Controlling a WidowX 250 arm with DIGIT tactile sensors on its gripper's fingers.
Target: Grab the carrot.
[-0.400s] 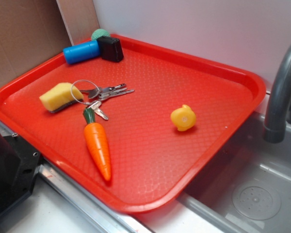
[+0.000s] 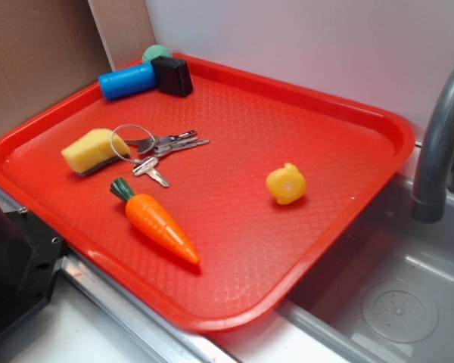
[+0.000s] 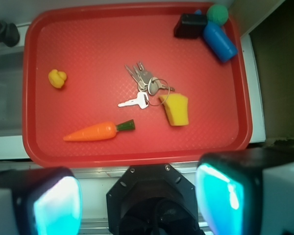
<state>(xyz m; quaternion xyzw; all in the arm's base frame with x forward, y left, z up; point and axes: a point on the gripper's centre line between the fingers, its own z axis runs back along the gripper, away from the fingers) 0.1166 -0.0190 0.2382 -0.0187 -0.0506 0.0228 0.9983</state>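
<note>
The carrot [image 2: 155, 221] is glossy orange with a dark green stem cap. It lies flat on the red tray [image 2: 234, 299] near the front edge, its tip pointing right. In the wrist view the carrot [image 3: 98, 131] lies near the tray's lower edge, well ahead of my gripper [image 3: 139, 200]. The gripper is high above and behind the tray's edge, over the black robot base. Its two fingers with cyan pads [image 3: 56, 205] stand wide apart with nothing between them. The gripper does not show in the exterior view.
On the tray lie a bunch of keys [image 2: 155, 147], a yellow sponge wedge [image 2: 94, 150], a small round yellow toy [image 2: 286, 184], a blue cylinder [image 2: 126, 81], a black box [image 2: 172, 76] and a green ball [image 2: 156, 53]. A grey sink and faucet [image 2: 439, 136] stand to the right.
The carrot has turned on the tray: its stem shifted left and its tip swung to the right. Nothing else on the tray has moved.
</note>
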